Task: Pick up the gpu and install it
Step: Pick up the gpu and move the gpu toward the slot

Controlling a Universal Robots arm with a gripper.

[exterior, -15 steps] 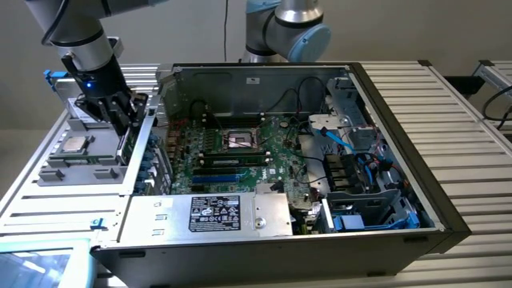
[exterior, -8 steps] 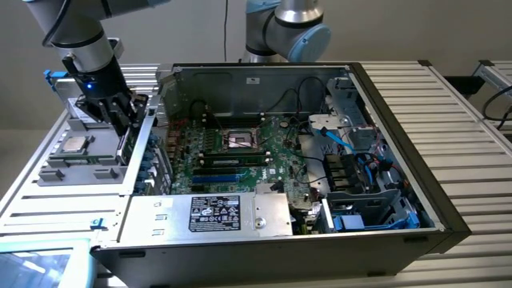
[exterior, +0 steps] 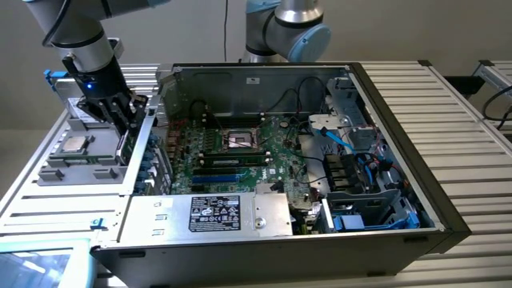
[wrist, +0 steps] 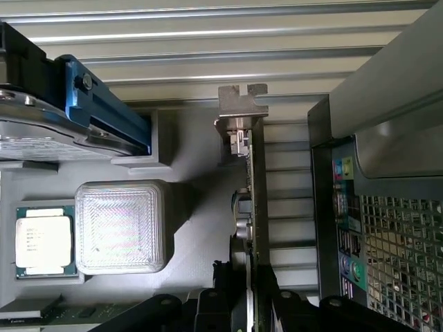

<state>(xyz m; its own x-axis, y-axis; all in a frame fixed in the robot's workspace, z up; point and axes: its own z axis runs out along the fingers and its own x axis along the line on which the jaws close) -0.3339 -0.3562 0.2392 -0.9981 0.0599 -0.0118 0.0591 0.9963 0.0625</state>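
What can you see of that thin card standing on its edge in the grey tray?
The thin green-edged expansion card is seen edge-on: a slim green board with small silvery parts on one side and a notched silver metal bracket at one end. It stands upright on its edge in the moulded grey plastic tray. The black claw straddles its other end.

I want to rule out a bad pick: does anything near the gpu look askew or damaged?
Nothing stands out. The gpu stands on edge, straight in its gray holder, with the gripper at it. The processor lies flat in its pocket.
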